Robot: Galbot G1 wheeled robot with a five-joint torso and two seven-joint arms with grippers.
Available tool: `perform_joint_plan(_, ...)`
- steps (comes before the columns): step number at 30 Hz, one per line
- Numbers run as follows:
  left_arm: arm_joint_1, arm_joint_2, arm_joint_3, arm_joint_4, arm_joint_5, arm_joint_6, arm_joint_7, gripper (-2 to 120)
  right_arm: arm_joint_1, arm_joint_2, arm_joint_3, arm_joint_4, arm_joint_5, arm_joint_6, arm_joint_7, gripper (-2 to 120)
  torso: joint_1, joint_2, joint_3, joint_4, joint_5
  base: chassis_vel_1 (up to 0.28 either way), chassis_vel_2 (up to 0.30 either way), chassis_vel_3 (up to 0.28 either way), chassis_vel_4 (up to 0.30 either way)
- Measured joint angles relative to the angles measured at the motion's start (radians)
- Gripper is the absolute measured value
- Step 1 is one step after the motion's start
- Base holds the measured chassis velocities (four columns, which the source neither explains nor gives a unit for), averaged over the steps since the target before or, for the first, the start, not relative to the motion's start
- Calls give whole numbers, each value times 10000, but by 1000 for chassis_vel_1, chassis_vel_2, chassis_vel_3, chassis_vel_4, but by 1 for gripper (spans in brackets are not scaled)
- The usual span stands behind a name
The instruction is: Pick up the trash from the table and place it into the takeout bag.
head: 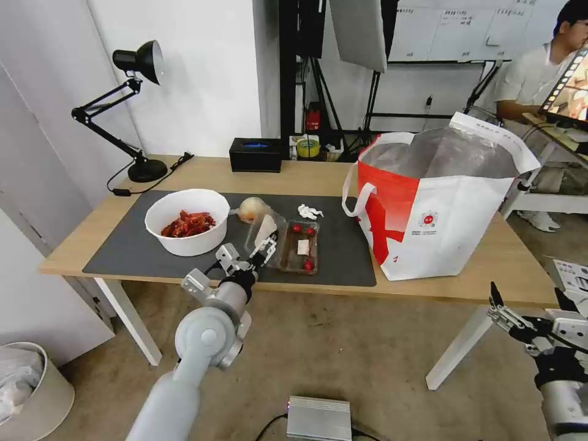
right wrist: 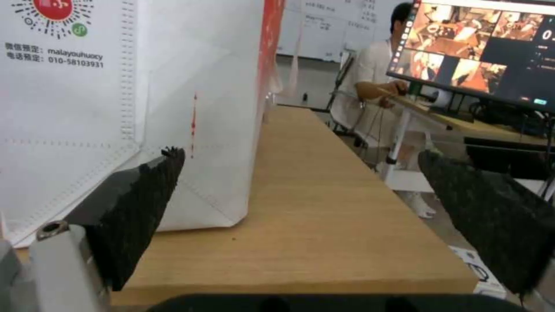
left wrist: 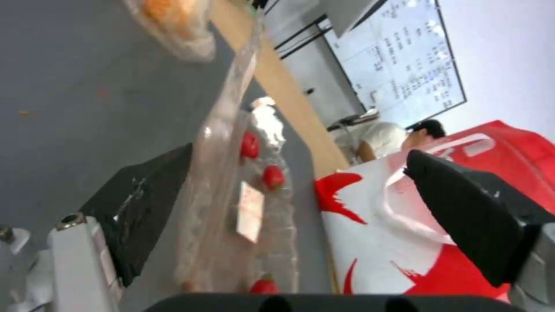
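Observation:
The clear clamshell tray [head: 300,248] of cherry tomatoes lies on the table's dark mat [head: 122,245] with its lid raised. My left gripper [head: 251,248] is open at the tray's near-left side; in the left wrist view the upright lid [left wrist: 223,173] stands between its fingers, close to one pad [left wrist: 145,208]. Behind the tray lie the wrapped tan lump [head: 252,209] and the crumpled tissue [head: 309,212]. To its left stands the white bowl [head: 187,220] of red shells. The takeout bag [head: 441,202] stands open on the right. My right gripper [head: 527,297] hangs open off the table's [head: 306,174] front right corner.
A black desk lamp [head: 138,61] and a black box [head: 255,154] stand along the table's back edge. On the floor are a grey bin [head: 24,392] at the left and a silver box [head: 318,418] in front. A second desk with a monitor [right wrist: 485,47] is at the right.

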Motion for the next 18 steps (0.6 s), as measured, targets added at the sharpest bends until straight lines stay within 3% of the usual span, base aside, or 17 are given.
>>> perform_joint_plan(6, -300, 35, 338, -74, 267, -29, 128, 100, 13, 58, -72, 24, 0, -3, 3, 100, 0, 0, 0, -1, 0, 0, 0, 0, 0)
perform_joint_plan(8, -368, 160, 824, -25, 1107, -29, 945, 100, -71, 145, -61, 67, -5, 16, 2, 100, 0, 0, -1, -2, 0, 0, 0, 0, 0)
perform_joint_plan(12, -343, 256, 1009, 104, 1761, -14, 1427, 100, -110, 208, -61, 77, -13, 63, -11, 100, -1, 0, 0, -2, 1, 0, 0, 0, 0)
perform_joint_plan(18, -317, 512, 1168, 501, 3992, -97, 2778, 99, -171, 300, -121, 151, -59, 113, -28, 100, -1, 0, 0, -1, 1, 0, 0, 0, 0)
